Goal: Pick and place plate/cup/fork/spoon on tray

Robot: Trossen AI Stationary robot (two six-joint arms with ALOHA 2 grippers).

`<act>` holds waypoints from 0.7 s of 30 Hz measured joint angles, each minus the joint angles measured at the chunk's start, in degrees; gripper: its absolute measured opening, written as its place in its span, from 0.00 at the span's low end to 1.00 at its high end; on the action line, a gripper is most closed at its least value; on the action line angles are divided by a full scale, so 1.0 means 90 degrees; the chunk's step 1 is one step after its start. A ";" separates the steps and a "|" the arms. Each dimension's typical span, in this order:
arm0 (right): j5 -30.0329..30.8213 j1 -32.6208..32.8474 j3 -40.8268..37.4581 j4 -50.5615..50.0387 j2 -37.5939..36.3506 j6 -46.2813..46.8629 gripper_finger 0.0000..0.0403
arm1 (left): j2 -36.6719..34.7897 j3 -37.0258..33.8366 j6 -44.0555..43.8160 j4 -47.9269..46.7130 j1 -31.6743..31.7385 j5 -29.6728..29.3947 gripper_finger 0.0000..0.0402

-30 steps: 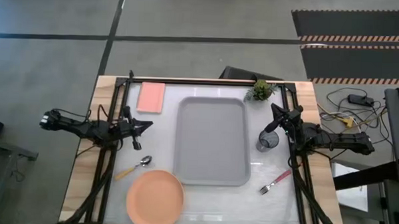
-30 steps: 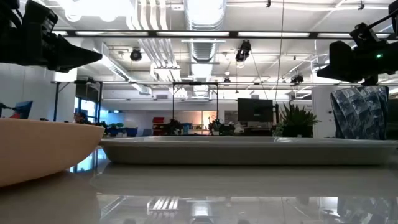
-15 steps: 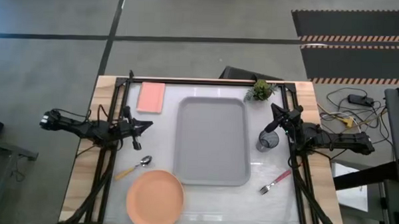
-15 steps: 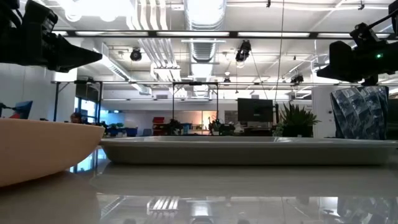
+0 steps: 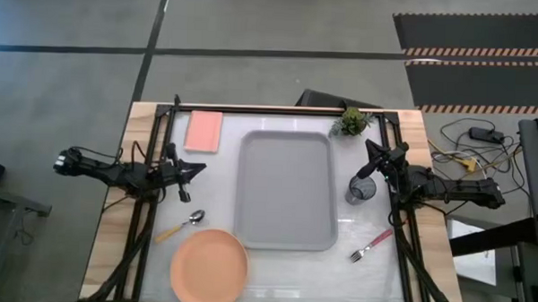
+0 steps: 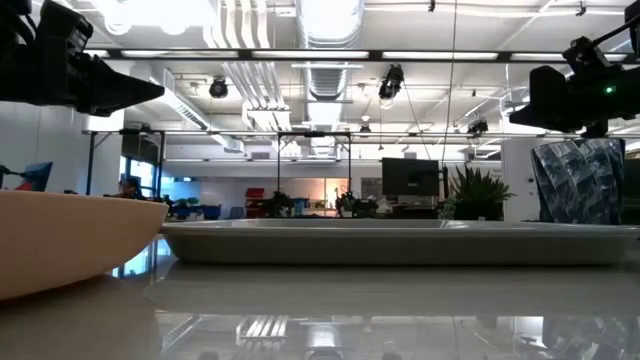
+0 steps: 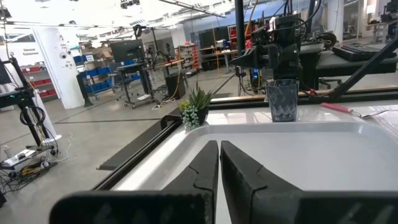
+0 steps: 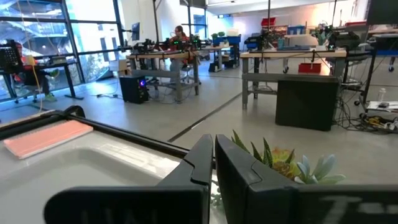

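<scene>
Left gripper (image 5: 195, 170) closed, empty, at tray's left side; right gripper (image 5: 373, 165) closed, empty, above cup (image 5: 361, 190). Nothing moved over past second: task not yet begun. Grey tray (image 5: 285, 191) bare, smooth, round-cornered. Matte orange plate (image 5: 209, 268) and spoon (image 5: 180, 226) near-left of tray; ribbed translucent cup and pink-handled fork (image 5: 372, 244) on its right.

The whole table (image 5: 274, 259) is seen from straight overhead. It is viewed level from its surface by the low camera. The tray (image 5: 284, 189) is shared by the overhead, low and left wrist views.
</scene>
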 joint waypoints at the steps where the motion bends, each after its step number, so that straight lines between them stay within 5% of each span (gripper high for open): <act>1: 0.0001 -0.0001 -0.0002 0.0000 -0.0001 0.0004 0.02 | 0.0000 0.0000 -0.0002 0.0000 0.0002 0.0000 0.00; 12: 0.0000 0.0000 -0.0001 0.0001 0.0000 0.0108 0.02 | 0.0000 0.0000 -0.0002 0.0000 0.0000 -0.0002 0.00; 21: -0.1323 0.0015 -0.0002 0.0414 0.0006 0.3832 0.02 | 0.0000 0.0000 -0.0001 0.0000 0.0002 -0.0002 0.00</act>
